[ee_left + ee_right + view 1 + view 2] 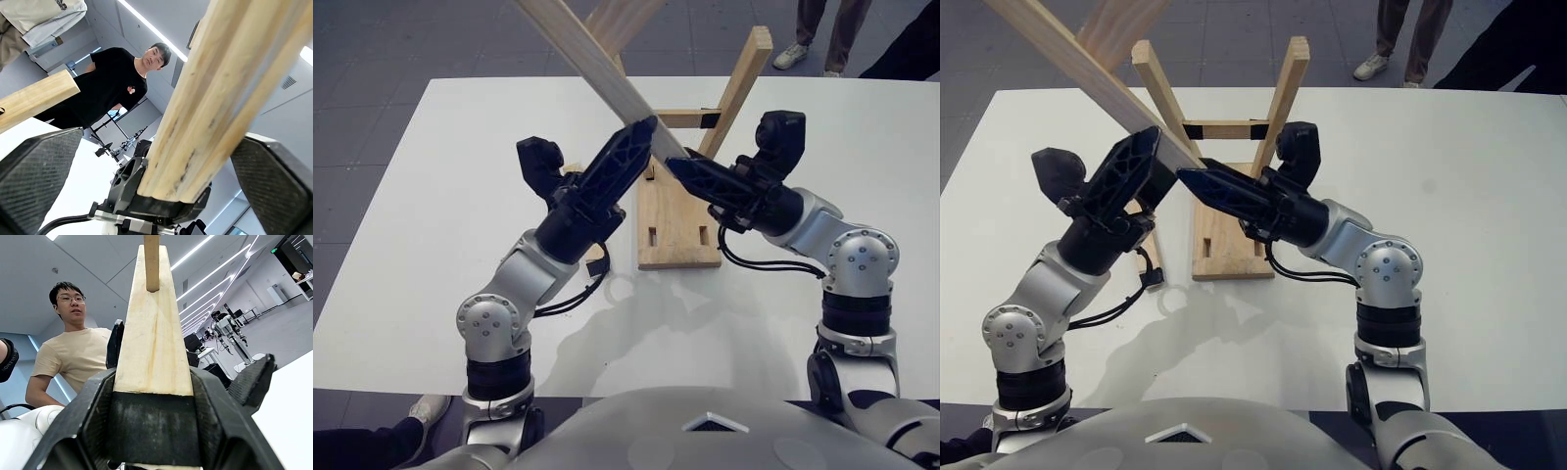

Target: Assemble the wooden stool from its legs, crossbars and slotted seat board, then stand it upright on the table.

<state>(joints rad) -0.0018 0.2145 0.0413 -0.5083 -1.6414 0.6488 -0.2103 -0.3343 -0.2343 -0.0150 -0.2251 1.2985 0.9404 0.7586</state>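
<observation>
The stool parts are pale, square-cut raw wood with fine grain. The slotted seat board [677,245] lies flat on the smooth white desk [440,196], with rectangular slots near its close edge. From its far end two legs [744,78] rise, leaning apart and joined by a short crossbar [685,117] with a black end piece.

A longer leg [597,67] slants up over the board, with its lower end between the two claws. The right claw [677,168] is closed on that end, its black, textured fingers [98,411] flush against both wooden faces. The left claw [641,137] is spread wide around the same leg. Its carbon-patterned fingers [39,166] stand on either side of the wood, one with a clear gap and the other close beside it.
</observation>
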